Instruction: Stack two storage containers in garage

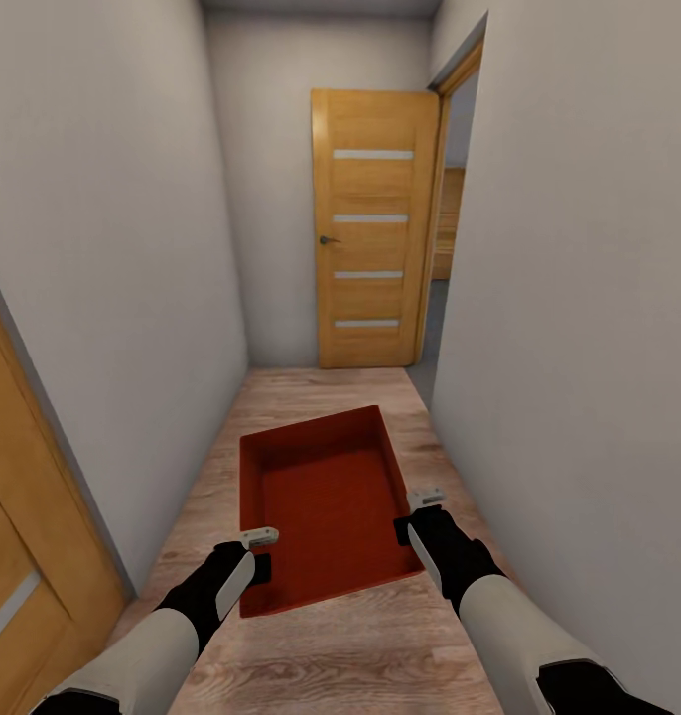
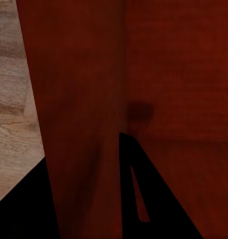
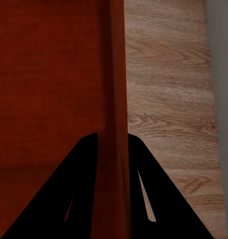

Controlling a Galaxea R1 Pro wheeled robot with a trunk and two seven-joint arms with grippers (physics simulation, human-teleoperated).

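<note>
1. While it is carried in the corridor above the plank floor (image 1: 360,645), the storage container (image 1: 326,506), an orange-red rectangular bin with low straight walls and a flat bottom, hangs level between the two grippers.
2. The left gripper (image 1: 257,552) pinches the container's left wall near the near corner; in the left wrist view its dark fingers (image 2: 143,199) sit one on each side of that wall (image 2: 84,149).
3. The right gripper (image 1: 416,514) pinches the container's right wall; in the right wrist view its fingers (image 3: 158,199) straddle the thin red wall (image 3: 116,124), pressed against both faces.
4. Beneath the container lies light wood planking with visible grain.
5. Plain white walls (image 1: 122,248) stand close on either side of the container.
6. Beyond the container's far end stands a wooden door (image 1: 372,228) with four pale horizontal strips, ajar, beside an opening on its right.
7. Nearer than the container, at the left, is the edge of another wooden door (image 1: 23,556).
</note>
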